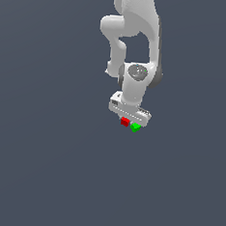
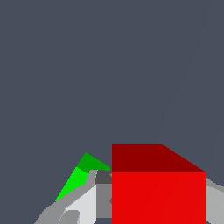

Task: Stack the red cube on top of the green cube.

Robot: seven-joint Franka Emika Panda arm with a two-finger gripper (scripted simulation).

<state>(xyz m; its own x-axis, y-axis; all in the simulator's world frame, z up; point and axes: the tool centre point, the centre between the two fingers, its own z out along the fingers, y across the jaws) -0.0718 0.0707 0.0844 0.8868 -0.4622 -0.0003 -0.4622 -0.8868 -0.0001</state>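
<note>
Evidently the gripper [image 2: 158,205] clamps the red cube [image 2: 158,192] (green cube [image 2: 76,175] just beside).

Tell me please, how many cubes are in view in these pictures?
2. The red cube sits just under the claw, between its fingers. The green cube lies right beside it, toward the exterior view's right. The arm may hide others.
</note>
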